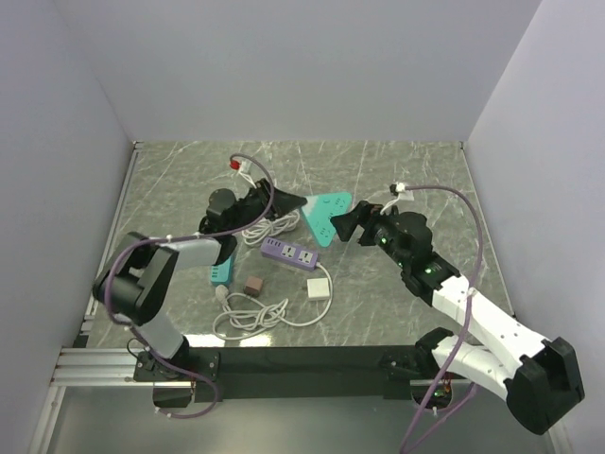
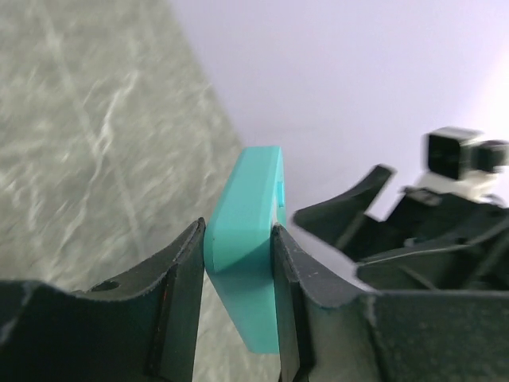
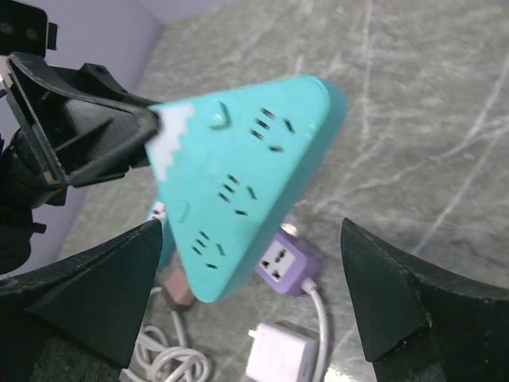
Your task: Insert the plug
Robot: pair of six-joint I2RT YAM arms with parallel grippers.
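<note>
Beside purple strip (image 1: 291, 253) | plug (image 1: 319, 288) clear of jaws | left jaws grip teal strip (image 1: 326, 216)

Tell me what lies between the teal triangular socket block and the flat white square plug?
A purple rectangular power strip lies between the teal triangular socket block and the flat white square plug, as the top and right wrist views show.

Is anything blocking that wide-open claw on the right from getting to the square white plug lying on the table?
Nothing visible does. The right claw faces the teal socket block that the left claw grips, while the plug lies apart, nearer the arms' bases, the purple strip beside it.
</note>
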